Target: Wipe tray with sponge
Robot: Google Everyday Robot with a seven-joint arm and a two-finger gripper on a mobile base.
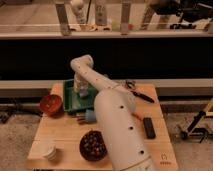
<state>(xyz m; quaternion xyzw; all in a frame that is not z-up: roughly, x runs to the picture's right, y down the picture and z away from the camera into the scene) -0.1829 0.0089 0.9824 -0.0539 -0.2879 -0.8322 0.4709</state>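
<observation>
The green rectangular tray (71,102) sits at the back left of the wooden table. My gripper (80,92) reaches down into the tray from the bent white arm (82,65) and is low over the tray's floor, near its middle-left. The light-blue sponge shows just under the gripper's fingers.
A round orange-brown bowl (51,104) stands left of the tray. A light-blue cup-shaped object (90,116) lies in front of it. A dark bowl (93,145), a white cup (49,152), a black bar (149,127) and scissors (136,91) lie on the table (60,135).
</observation>
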